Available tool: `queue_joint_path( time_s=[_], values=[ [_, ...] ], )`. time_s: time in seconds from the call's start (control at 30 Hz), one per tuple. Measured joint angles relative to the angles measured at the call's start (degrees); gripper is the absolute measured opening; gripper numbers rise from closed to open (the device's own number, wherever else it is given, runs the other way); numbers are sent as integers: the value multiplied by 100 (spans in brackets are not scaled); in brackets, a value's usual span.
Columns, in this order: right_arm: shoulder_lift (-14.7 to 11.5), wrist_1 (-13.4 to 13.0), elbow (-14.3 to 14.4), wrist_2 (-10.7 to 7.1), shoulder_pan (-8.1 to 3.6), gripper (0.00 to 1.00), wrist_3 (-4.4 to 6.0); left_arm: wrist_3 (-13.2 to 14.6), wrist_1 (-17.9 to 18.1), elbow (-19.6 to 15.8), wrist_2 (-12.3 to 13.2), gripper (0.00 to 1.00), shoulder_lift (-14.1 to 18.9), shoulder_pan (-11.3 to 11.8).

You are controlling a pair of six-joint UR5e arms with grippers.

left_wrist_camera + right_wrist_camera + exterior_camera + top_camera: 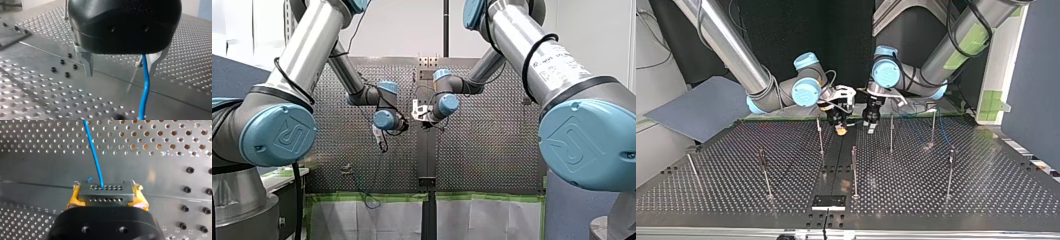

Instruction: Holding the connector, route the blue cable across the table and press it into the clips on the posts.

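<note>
In the right wrist view my right gripper (106,201) is shut with its yellow pads (73,200) on a grey connector (105,193) that has rows of small holes. The blue cable (93,150) leaves the connector's top and runs away over the perforated table. In the left wrist view my left gripper (121,72) stands open just above the table, and the blue cable (144,92) passes close to one metal finger (155,61) without being pinched. In the top view both grippers hover side by side at the table's far middle: right (840,129), left (871,125).
Several thin posts stand on the table in the top view, among them one (820,136) just to the left of my right gripper, one (891,133) by my left gripper and one (854,171) nearer the camera. A black plate (829,201) lies at the near edge.
</note>
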Motion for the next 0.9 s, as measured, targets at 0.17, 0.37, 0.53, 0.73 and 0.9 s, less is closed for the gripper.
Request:
queue_joint_path(
  time_s=[0.17, 0.37, 0.53, 0.73, 0.9],
  values=[
    [0, 0, 0, 0, 18, 0, 1, -3, 16, 92, 63, 100, -266, 2],
    [-1, 6, 0, -6, 25, 0, 2, 14, 40, 175, -77, 100, -515, 3],
    [-1, 4, 0, -2, 26, 0, 4, 106, 48, 190, -120, 70, -540, -29],
    [-4, 4, 0, -1, 28, 0, 3, 343, 34, 189, -273, 11, -541, -86],
    [-6, 3, 0, -7, 18, 0, 4, 379, -63, 190, -432, 5, -535, -100]
  ],
)
